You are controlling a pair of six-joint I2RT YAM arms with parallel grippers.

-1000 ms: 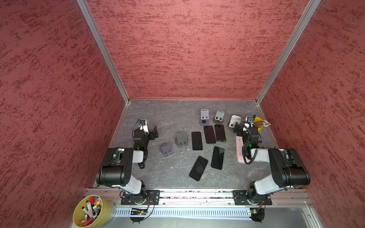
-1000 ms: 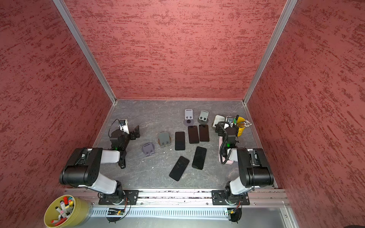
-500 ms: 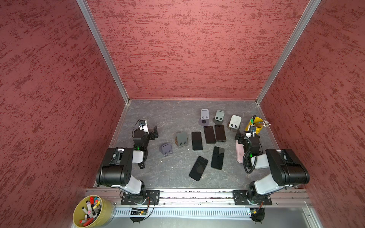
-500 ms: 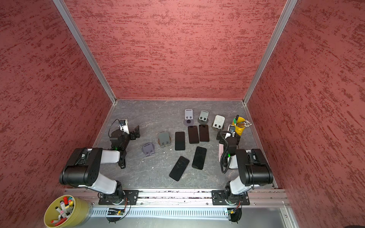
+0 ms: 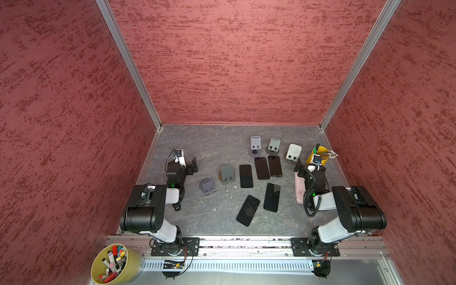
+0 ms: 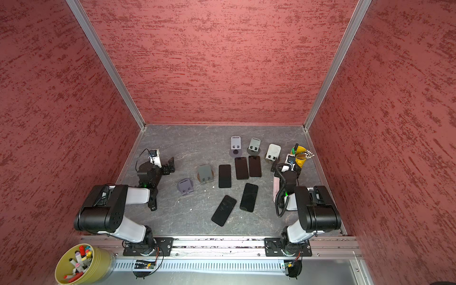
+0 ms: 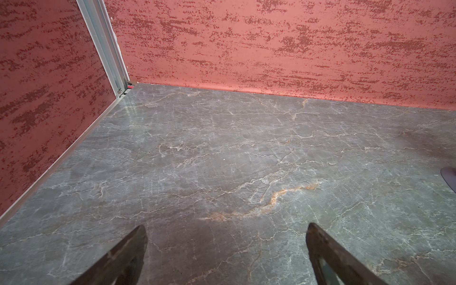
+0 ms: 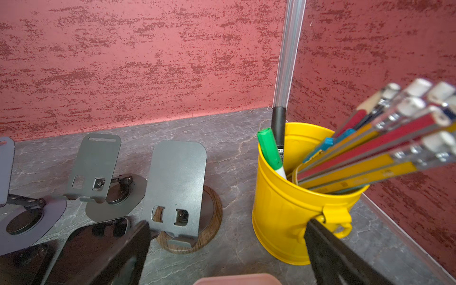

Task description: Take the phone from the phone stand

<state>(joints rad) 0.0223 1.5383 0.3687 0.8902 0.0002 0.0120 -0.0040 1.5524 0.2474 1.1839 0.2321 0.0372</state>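
Note:
A pink phone (image 5: 299, 191) (image 6: 276, 187) lies flat on the table at the right, partly under my right arm, and its end shows in the right wrist view (image 8: 237, 280). Several phone stands stand bare, the nearest a silver one on a wooden base (image 5: 293, 153) (image 8: 176, 187). My right gripper (image 5: 308, 169) (image 8: 227, 225) hangs open well above the pink phone's far end, facing the gap between that stand and the yellow cup, with nothing between its fingers. My left gripper (image 5: 193, 165) (image 7: 225, 229) is open over bare table at the left.
A yellow cup (image 5: 318, 158) (image 8: 283, 209) of pens and pencils stands in the back right corner, close to my right gripper. Several black phones (image 5: 246, 176) lie flat mid-table. Two more stands (image 5: 227, 174) sit left of centre. Red walls enclose three sides.
My right gripper has drawn back from the back stands toward the front, uncovering the silver stand, and stays open. The left arm has not moved.

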